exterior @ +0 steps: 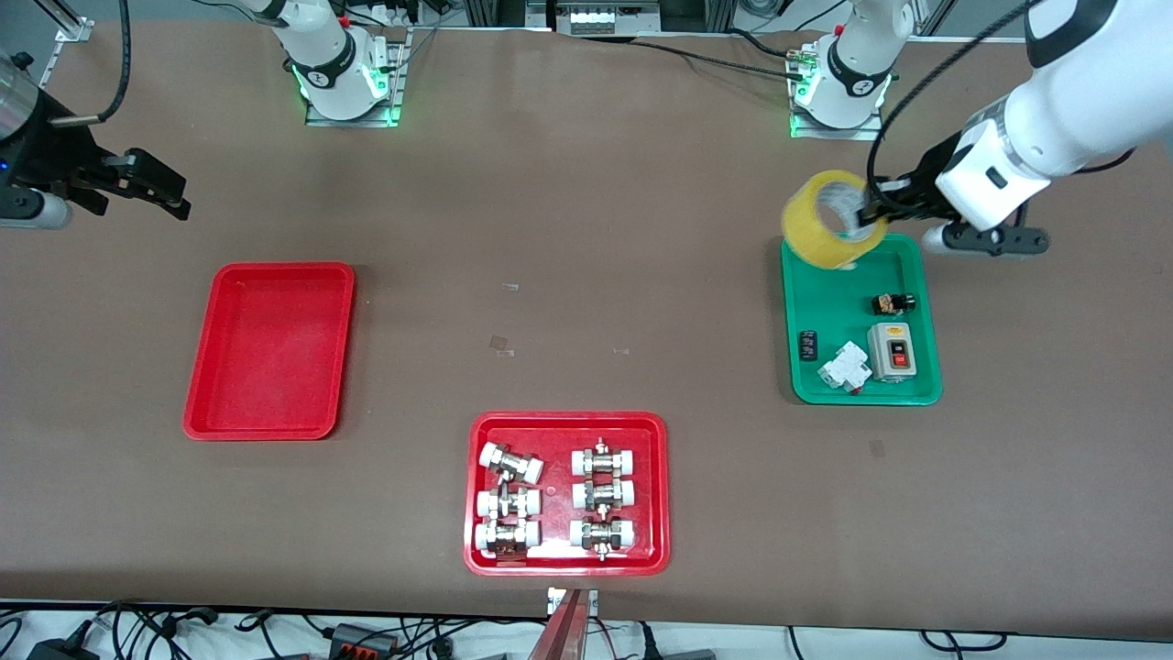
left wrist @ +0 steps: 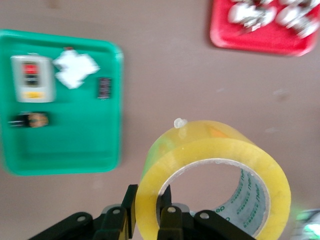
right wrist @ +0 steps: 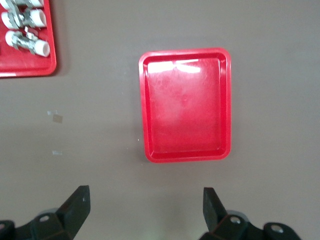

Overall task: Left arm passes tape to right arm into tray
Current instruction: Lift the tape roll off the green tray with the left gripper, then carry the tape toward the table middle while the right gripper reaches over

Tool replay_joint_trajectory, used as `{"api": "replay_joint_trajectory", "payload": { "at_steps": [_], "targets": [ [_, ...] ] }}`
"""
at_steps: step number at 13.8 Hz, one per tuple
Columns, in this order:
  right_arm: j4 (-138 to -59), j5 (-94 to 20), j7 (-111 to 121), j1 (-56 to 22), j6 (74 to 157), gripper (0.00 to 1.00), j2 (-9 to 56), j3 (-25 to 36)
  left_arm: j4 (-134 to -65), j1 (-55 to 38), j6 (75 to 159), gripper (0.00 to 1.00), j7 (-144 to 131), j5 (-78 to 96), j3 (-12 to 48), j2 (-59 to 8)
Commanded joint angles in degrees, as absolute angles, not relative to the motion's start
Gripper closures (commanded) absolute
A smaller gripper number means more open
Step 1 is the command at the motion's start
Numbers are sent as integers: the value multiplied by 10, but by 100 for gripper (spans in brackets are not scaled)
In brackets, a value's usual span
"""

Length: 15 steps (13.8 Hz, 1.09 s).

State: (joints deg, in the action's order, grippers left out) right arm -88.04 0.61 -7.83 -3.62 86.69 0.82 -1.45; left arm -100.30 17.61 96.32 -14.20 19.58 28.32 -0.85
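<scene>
My left gripper [exterior: 869, 216] is shut on the yellow tape [exterior: 827, 220], one finger inside the pale core and one outside. It holds the roll in the air over the end of the green tray [exterior: 924, 302] nearest the robots. In the left wrist view the tape [left wrist: 200, 155] sits between my fingers [left wrist: 147, 202]. The plain red tray [exterior: 270, 350] lies empty toward the right arm's end of the table. My right gripper [exterior: 177, 197] is open and empty in the air, over bare table beside that tray. The right wrist view shows the tray [right wrist: 186, 105] past my open gripper [right wrist: 145, 200].
The green tray [left wrist: 60, 145] holds a switch box [exterior: 891, 351], a white breaker [exterior: 843, 367] and small black parts. A red tray with white-capped metal fittings [exterior: 568, 493] lies near the front edge, also in the left wrist view [left wrist: 265, 42] and the right wrist view [right wrist: 25, 70].
</scene>
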Motion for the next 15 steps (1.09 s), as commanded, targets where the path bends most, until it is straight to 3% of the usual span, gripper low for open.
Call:
{"api": "replay_joint_trajectory", "payload": {
  "at_steps": [1, 5, 11, 15],
  "targets": [
    [-883, 4, -69, -33, 850, 0, 12, -17, -949, 164, 1021, 100, -231, 247, 319, -92],
    [-884, -53, -38, -17, 830, 0, 30, -15, -920, 100, 1076, 100, -379, 282, 325, -133],
    [-884, -232, 84, 46, 799, 0, 73, -15, -864, -63, 1305, 100, -697, 294, 323, -242],
    [-883, -357, 86, 47, 802, 0, 105, -17, -862, -136, 1466, 100, -853, 291, 319, -287]
  ]
}}
